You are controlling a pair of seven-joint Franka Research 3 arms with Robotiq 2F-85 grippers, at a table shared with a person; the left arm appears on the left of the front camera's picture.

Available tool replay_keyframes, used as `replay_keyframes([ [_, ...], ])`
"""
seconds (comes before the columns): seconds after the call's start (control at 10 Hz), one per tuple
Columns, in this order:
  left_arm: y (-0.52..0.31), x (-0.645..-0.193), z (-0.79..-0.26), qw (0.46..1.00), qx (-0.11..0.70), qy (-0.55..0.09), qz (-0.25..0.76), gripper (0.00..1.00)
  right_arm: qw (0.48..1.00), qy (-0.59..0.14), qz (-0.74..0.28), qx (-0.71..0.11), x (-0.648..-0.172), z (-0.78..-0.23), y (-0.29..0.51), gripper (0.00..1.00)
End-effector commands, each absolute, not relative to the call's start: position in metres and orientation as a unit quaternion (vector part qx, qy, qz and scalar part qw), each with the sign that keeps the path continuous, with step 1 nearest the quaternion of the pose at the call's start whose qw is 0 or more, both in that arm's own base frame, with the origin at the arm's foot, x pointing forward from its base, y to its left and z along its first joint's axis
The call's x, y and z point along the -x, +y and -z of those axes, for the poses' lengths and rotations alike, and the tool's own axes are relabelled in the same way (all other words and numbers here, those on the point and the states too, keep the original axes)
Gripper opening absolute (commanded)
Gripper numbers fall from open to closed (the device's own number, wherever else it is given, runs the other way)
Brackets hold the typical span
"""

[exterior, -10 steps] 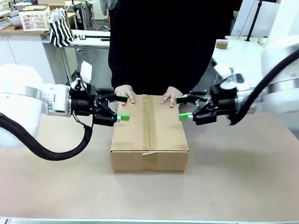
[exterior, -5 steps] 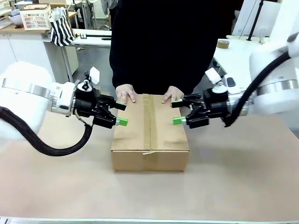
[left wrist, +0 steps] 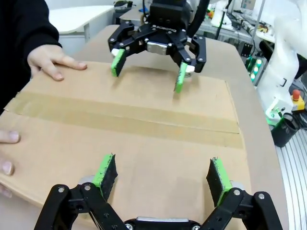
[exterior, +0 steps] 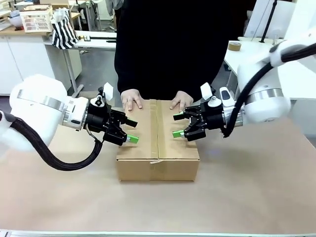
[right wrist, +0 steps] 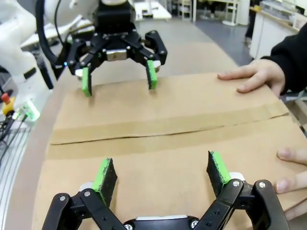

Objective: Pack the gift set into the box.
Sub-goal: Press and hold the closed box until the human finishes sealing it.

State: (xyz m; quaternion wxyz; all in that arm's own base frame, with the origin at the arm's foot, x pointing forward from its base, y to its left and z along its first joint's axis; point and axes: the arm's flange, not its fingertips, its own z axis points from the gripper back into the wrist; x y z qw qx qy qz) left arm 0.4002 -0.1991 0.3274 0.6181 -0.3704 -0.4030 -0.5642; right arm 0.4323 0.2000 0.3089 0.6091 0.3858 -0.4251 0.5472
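A brown cardboard box (exterior: pixel 158 148) sits in the middle of the table (exterior: pixel 247 187), its top flaps closed and a strip of tape (exterior: pixel 158 129) along the centre seam. The left gripper (exterior: pixel 131 131) hangs over the box's left side, its 2 green-padded fingers spread apart and holding nothing. The right gripper (exterior: pixel 177 126) mirrors it over the right side, fingers also apart. A person in black rests 1 hand (exterior: pixel 131 99) and the other hand (exterior: pixel 181 100) flat on the top's far edge.

Table and load, front view.
Tan table (exterior: pixel 256 187) carried one brown cardboard box (exterior: pixel 148 148), flaps closed, seam taped, sitting mid-table toward the far edge.
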Motion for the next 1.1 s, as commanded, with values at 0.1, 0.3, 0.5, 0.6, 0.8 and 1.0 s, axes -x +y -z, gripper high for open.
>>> replay_keyframes([
  [0.1,-0.202,-0.404,-0.314,0.632,0.340,-0.398,0.571,1.00,0.619,-0.394,-0.563,-0.380,-0.443,-0.304,0.204,1.00],
  [0.3,-0.200,-0.407,-0.310,0.644,0.322,-0.402,0.566,1.00,0.622,-0.366,-0.575,-0.386,-0.443,-0.307,0.202,1.00],
  [0.5,-0.200,-0.404,-0.322,0.632,0.344,-0.398,0.568,1.00,0.611,-0.396,-0.564,-0.390,-0.440,-0.304,0.201,1.00],
  [0.6,-0.200,-0.404,-0.322,0.632,0.344,-0.398,0.568,1.00,0.611,-0.396,-0.564,-0.390,-0.440,-0.304,0.201,1.00],
  [0.8,-0.200,-0.404,-0.322,0.632,0.344,-0.398,0.568,1.00,0.611,-0.396,-0.564,-0.390,-0.440,-0.304,0.201,1.00],
  [1.0,-0.200,-0.404,-0.322,0.632,0.344,-0.398,0.568,1.00,0.611,-0.396,-0.564,-0.390,-0.440,-0.304,0.201,1.00],
])
